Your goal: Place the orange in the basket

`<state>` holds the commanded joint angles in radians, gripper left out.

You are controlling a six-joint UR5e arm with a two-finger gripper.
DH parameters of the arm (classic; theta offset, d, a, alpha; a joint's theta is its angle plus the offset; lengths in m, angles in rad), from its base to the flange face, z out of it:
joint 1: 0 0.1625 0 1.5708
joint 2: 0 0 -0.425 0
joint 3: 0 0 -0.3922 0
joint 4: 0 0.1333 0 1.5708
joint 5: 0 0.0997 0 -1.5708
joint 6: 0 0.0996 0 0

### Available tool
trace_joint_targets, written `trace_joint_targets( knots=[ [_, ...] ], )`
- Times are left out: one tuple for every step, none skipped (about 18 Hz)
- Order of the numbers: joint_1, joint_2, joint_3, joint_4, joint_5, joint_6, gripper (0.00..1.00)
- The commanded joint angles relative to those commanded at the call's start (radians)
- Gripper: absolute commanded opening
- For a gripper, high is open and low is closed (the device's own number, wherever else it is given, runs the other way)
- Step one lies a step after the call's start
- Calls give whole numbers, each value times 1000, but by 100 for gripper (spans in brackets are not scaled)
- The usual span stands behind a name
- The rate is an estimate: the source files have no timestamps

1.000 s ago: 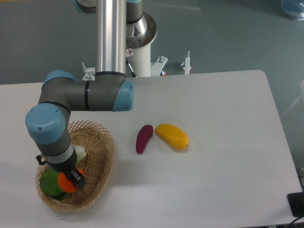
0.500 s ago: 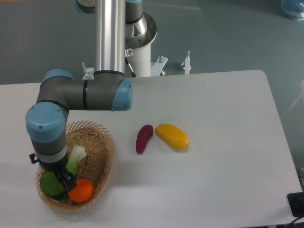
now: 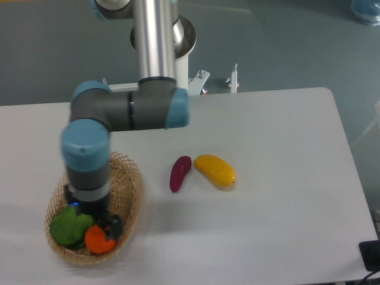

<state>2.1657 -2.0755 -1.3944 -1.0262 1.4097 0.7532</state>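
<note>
- Fixed camera view, one arm: a grey UR5e arm with light-blue joint caps (image 3: 86, 142) drops from the upper centre of the frame and bends down over the lower left.
- One gripper (image 3: 110, 225): a dark two-finger unit below the wrist, above the basket. Its fingers are mostly hidden by the wrist, so I cannot tell how far apart they stand or whether they hold anything.
- One oval tan woven wicker basket (image 3: 132, 196) sits at the lower left of the white table (image 3: 285, 154).
- One small round bright orange fruit (image 3: 98, 240) lies inside the basket near its front rim, just below the gripper.
- One green leafy vegetable (image 3: 68, 227) lies in the basket, touching the orange's left side.
- Centre of frame, on the table: one dark purple elongated vegetable (image 3: 180, 173) and one yellow mango-shaped fruit (image 3: 215, 170), side by side, well apart from the basket.
</note>
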Motion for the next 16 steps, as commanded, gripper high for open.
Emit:
trace_joint_targets(
  knots=[
    [41,2,6,6,0,3,100],
    [67,3,11,6,2,8,100],
    [97,9,14,8,3,14,100],
    [142,9,15,9,3,52,100],
    [181,9,14,9,3,102,100],
    [206,9,15,6,5,129,100],
    [226,9,17,8,5,144,100],
    [244,9,20,9,5,156,100],
    [259,8,20,8,5,170,100],
    [278,8,18,9,5,189,100],
    [295,8,18,8,11,213,100],
    [321,6,18,3,35,256,100],
    [336,3,18,0,50,280,100],
    [351,0,20,-2,63,302,100],
    [367,-2,18,2,69,320,100],
    [385,-3,18,5,69,342,100]
  ],
)
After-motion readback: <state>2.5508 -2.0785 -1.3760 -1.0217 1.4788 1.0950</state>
